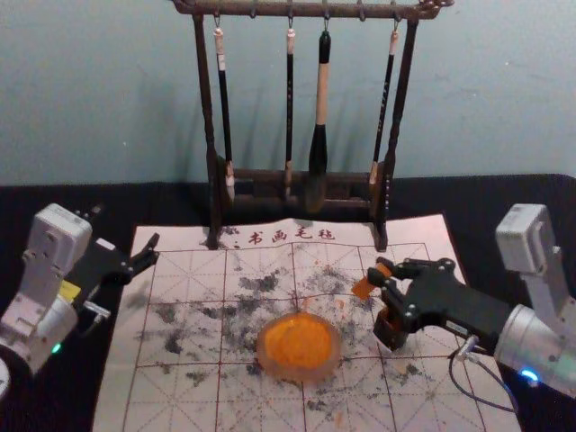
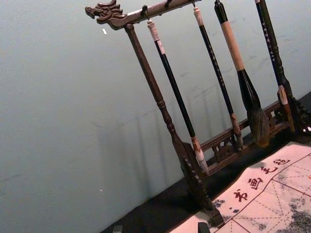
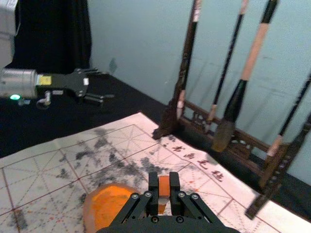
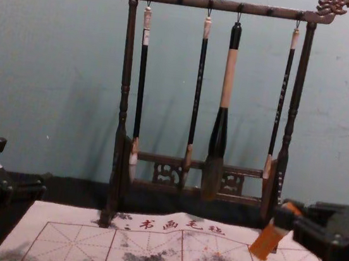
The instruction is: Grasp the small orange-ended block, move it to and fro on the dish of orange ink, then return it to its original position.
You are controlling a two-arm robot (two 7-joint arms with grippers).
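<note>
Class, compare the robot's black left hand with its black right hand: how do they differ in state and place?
The black left hand is open and holds nothing; the black right hand is shut on the orange-ended block.
The left hand is by the left edge of the white gridded sheet; the right hand is over its right part, to the right of the orange ink dish.
Both have two fingers.

A dark wooden rack (image 4: pixel 225 6) with carved ends, one a dragon's head, stands behind a black-covered surface's (image 1: pixel 486 202) pale writing mat (image 1: pixel 184 396), which bears gridlines, red characters and grey-black smudges. Four brushes (image 4: pixel 141 88) hang tips down, the third from the left thickest. Behind is a blue-grey wall (image 1: pixel 90 108).
</note>
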